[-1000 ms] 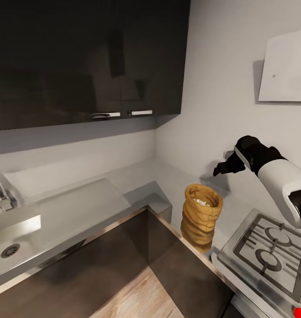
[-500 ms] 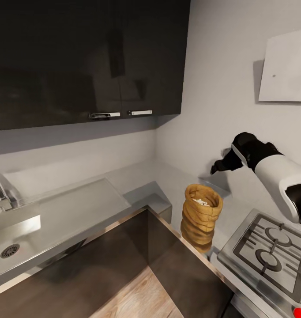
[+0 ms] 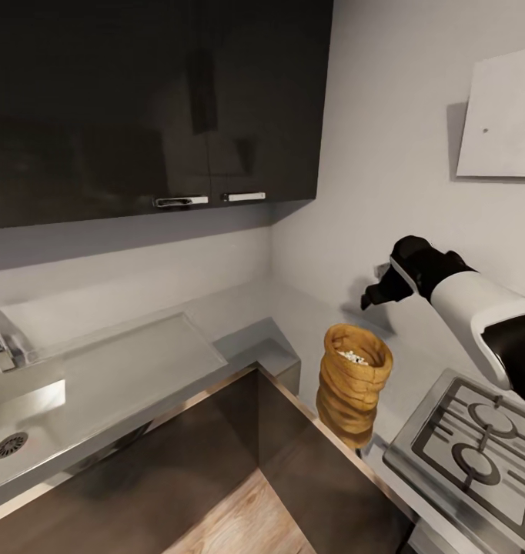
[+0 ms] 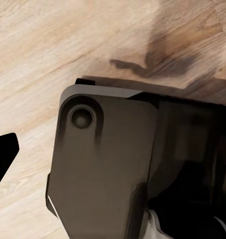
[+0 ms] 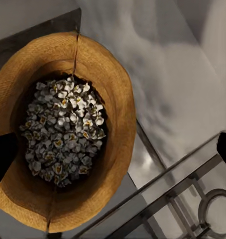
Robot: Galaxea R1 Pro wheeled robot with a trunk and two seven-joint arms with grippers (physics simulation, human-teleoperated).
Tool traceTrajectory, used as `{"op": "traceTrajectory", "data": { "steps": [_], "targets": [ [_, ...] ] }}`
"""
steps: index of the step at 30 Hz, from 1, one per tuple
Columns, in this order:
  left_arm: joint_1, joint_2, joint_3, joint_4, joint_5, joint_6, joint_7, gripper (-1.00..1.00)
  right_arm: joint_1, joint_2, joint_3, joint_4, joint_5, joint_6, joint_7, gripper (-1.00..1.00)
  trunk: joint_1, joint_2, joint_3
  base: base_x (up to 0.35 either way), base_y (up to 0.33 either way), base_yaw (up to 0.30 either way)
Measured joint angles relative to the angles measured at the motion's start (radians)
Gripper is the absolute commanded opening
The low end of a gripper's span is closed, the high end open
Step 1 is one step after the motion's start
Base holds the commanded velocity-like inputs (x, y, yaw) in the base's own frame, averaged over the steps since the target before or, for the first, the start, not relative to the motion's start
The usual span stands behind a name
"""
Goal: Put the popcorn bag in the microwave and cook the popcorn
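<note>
The right gripper (image 3: 368, 298) is seen raised above the countertop (image 3: 293, 308), its dark fingertips (image 5: 3, 157) spread wide apart with nothing held between them. In the right wrist view, the open mouth of the popcorn bag (image 5: 68, 127) is framed directly below, one fingertip at the bag's rim on one side and the other well out beyond the opposite side, over the gas hob (image 5: 192, 199). The bag is not touched by either finger. In the head view the gripper is placed above and slightly behind the bag, near the back wall (image 3: 386, 154).

The popcorn bag (image 3: 352, 392) is stood upright on the countertop, close to its front edge, just beside the inner corner where the two runs of worktop meet and next to the hob (image 3: 478, 454). Whitish popcorn (image 3: 352, 357) is visible inside, a little below the rolled rim.

The left gripper's fingers are shown only as one dark tip (image 4: 3, 154) over the wood floor (image 4: 38, 45) beside a dark part of the robot's base (image 4: 108, 164); how far they are parted cannot be told.

A sink (image 3: 31, 415) is set into the far left run, below glossy black wall cabinets (image 3: 155, 100).
</note>
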Motion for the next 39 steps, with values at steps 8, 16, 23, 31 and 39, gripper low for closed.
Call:
{"op": "traceTrajectory", "data": {
  "steps": [8,16,23,31,39],
  "targets": [
    [0.000,-0.001,0.000,0.000,0.000,0.000,-0.001,1.00,0.009,-0.009,0.004,0.044,0.000,0.000,0.009,1.00,0.000,0.000,0.000,0.003,0.000,0.000],
    [0.000,-0.001,0.000,0.000,0.000,0.000,-0.001,1.00,0.044,-0.019,0.003,0.051,-0.003,0.000,0.010,1.00,0.000,0.000,0.000,0.000,0.000,0.000],
    [0.000,-0.001,0.000,0.000,-0.002,0.000,-0.001,1.00,0.051,-0.045,0.001,0.060,-0.006,0.000,0.011,1.00,0.000,0.000,0.000,0.000,0.000,0.000],
    [0.000,-0.001,-0.001,0.000,-0.003,0.000,-0.001,1.00,0.077,-0.070,-0.002,0.099,-0.012,0.000,0.010,1.00,0.000,0.000,0.000,0.000,0.000,0.000],
    [0.000,-0.002,-0.001,0.000,-0.004,0.000,-0.001,1.00,0.114,-0.070,-0.006,0.101,-0.014,0.000,0.007,1.00,0.000,0.000,0.000,0.000,0.000,0.000]
  ]
}}
